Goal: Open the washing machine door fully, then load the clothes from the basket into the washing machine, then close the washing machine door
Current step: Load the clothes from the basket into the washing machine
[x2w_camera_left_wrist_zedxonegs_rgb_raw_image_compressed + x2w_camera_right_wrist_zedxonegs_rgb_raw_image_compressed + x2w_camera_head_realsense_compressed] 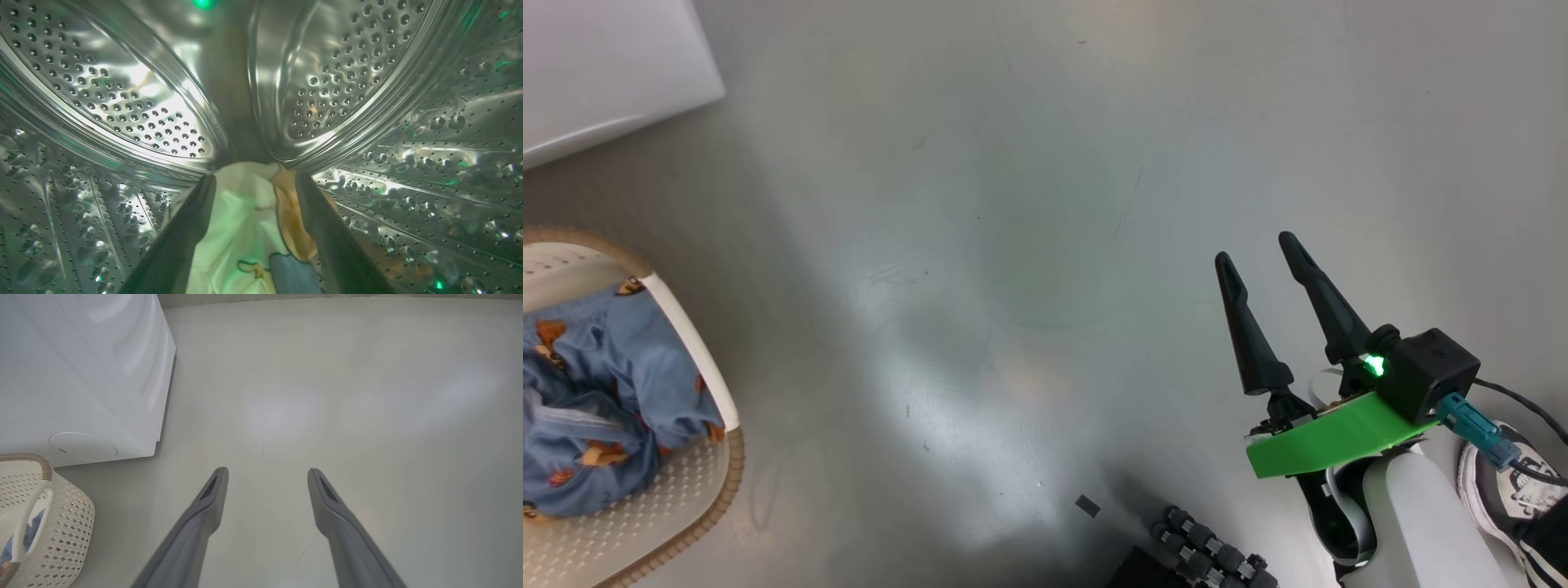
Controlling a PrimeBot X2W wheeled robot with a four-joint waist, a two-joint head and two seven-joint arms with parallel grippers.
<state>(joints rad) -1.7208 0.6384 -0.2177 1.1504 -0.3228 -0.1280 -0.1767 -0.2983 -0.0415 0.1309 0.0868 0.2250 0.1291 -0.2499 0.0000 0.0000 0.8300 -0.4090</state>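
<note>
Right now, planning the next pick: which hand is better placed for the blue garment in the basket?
Likely the left hand: open, it is inside the washing machine, which stands beside the basket; the right hand hovers farther across the floor.

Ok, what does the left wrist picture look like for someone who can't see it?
The left gripper is deep inside the shiny, hole-dotted steel drum, with its two dark fingers spread apart. A cream garment with orange and blue patches lies between them.
</note>
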